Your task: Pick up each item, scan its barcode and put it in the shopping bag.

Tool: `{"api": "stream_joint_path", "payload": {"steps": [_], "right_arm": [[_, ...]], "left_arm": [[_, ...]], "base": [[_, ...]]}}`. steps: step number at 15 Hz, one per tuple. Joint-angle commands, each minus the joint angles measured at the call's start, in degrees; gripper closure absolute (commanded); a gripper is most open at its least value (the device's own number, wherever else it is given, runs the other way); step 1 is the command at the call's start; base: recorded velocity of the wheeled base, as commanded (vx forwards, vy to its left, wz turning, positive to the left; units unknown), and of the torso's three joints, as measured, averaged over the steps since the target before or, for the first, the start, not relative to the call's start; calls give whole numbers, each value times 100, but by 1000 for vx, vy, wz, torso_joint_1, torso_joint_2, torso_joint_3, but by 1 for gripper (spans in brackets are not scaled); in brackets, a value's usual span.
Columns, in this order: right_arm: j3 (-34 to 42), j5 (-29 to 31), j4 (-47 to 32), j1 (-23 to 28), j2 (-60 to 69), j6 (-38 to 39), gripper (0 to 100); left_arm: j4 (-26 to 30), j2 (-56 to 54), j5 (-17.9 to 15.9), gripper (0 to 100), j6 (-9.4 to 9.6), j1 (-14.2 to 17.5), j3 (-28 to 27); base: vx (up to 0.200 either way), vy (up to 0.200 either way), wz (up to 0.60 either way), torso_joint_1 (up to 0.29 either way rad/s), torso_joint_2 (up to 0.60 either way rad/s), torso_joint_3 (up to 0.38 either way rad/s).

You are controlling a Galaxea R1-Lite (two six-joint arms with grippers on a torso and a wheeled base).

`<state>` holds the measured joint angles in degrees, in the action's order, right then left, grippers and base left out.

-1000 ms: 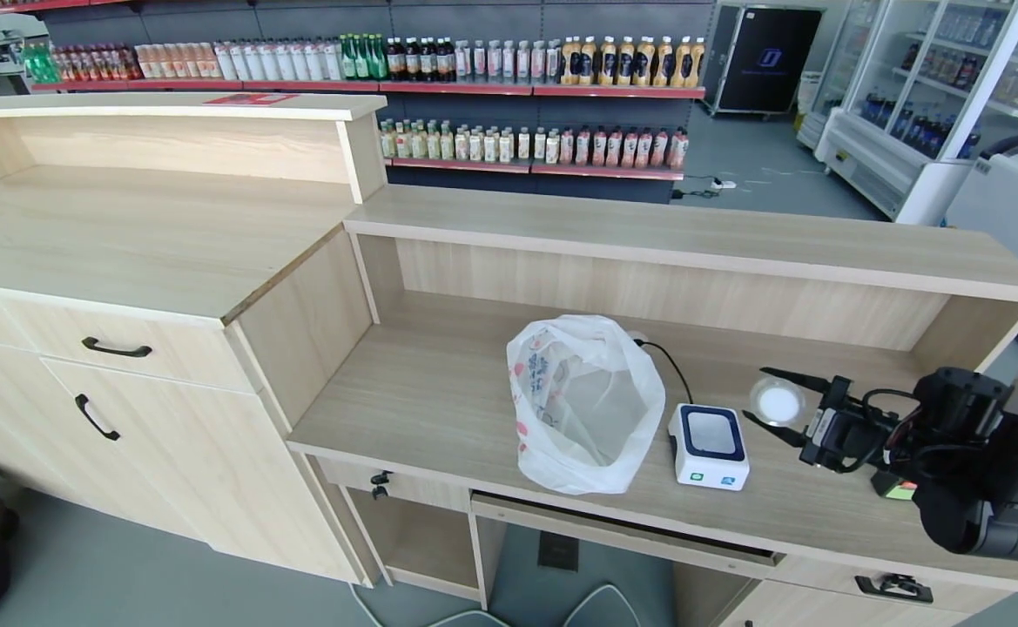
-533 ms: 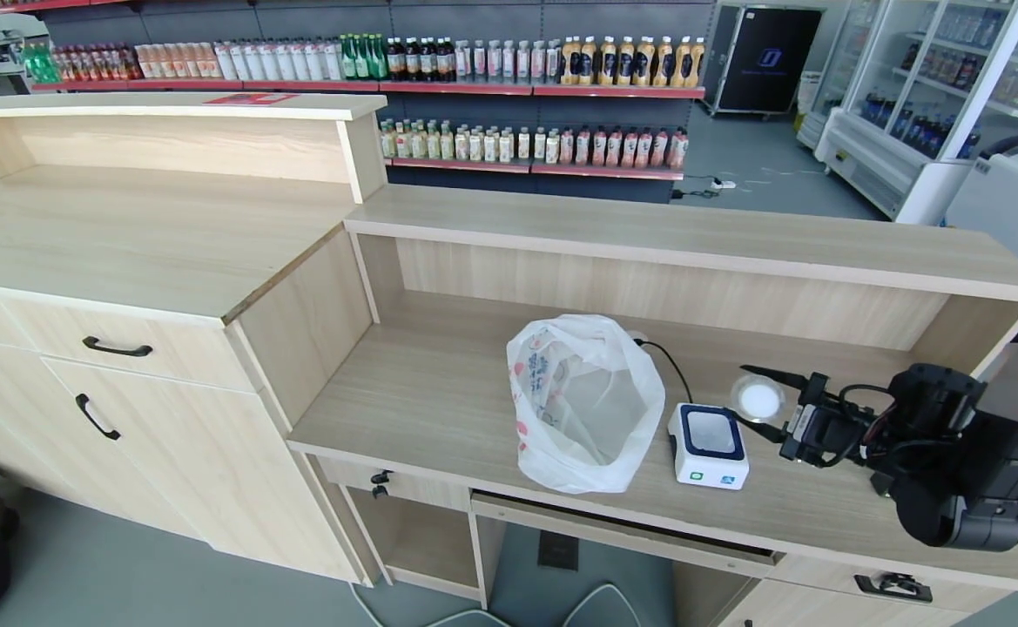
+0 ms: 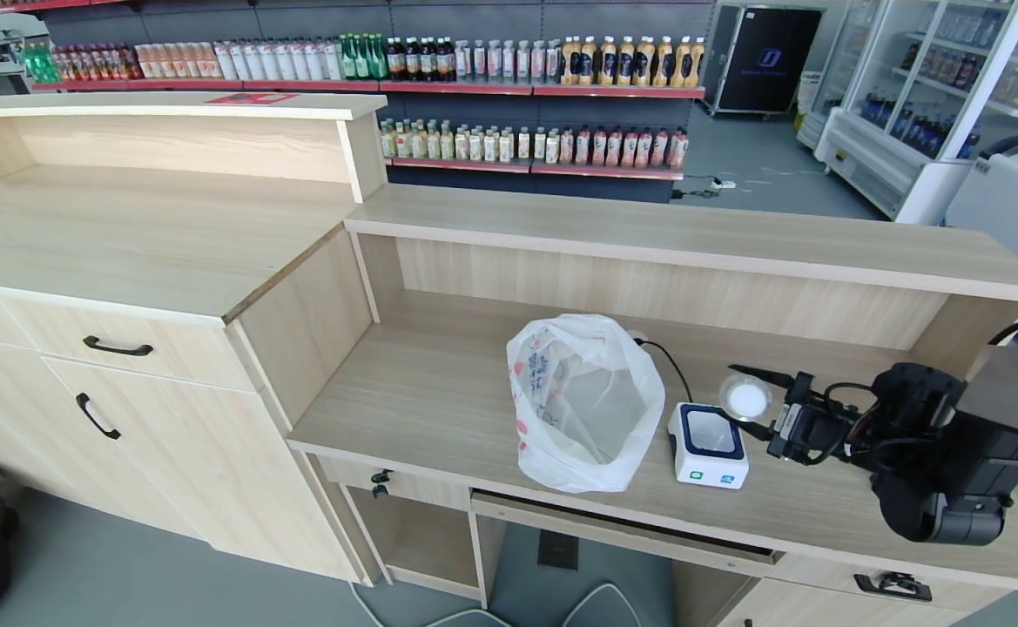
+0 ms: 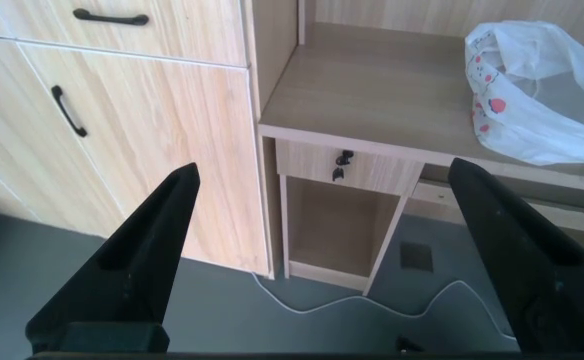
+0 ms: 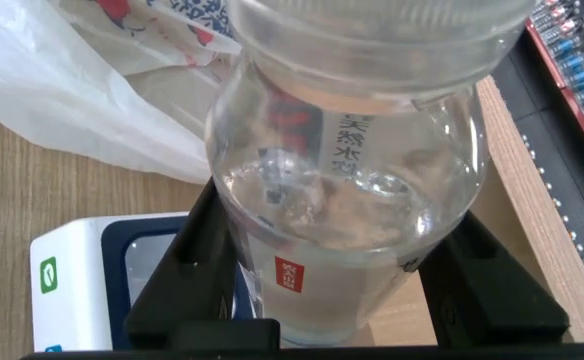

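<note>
My right gripper (image 3: 751, 399) is shut on a clear jar (image 3: 745, 399) with a white lid, held just right of and above the white barcode scanner (image 3: 707, 444) on the counter. Close up, the jar (image 5: 347, 190) sits between my right gripper's (image 5: 337, 270) black fingers, with pale contents and a printed label; the scanner (image 5: 102, 290) lies right below it. The white shopping bag (image 3: 585, 402) stands open to the left of the scanner, with the bag (image 5: 102, 80) edge showing behind the jar. My left gripper (image 4: 337, 250) hangs open, raised, facing the counter front, far from the bag (image 4: 537, 90).
A black cable (image 3: 667, 357) runs from the scanner behind the bag. The counter (image 3: 439, 392) has a raised back wall and top ledge (image 3: 691, 235). A taller counter with drawers (image 3: 125, 348) stands to the left. Bottle shelves (image 3: 474, 61) line the room behind.
My right gripper has carried the jar leftward, from right of the scanner to its right edge. The bag and scanner have not moved.
</note>
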<state>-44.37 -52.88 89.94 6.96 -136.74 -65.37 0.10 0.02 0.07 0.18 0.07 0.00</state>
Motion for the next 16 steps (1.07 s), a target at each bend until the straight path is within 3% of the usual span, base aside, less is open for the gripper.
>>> {"api": "stream_joint_path", "payload": {"steps": [1,16], "right_arm": [[-54,-3,6,-63,-81,-2,100],[-651,-3,6,-265,-485,182,100]], "left_arm": [[-1,-2,1,0,-1,1,0],[-1,-2,1,0,-1,1,0]], "base": [[0,0,0,0,0,0],[0,0,0,0,0,0]]}}
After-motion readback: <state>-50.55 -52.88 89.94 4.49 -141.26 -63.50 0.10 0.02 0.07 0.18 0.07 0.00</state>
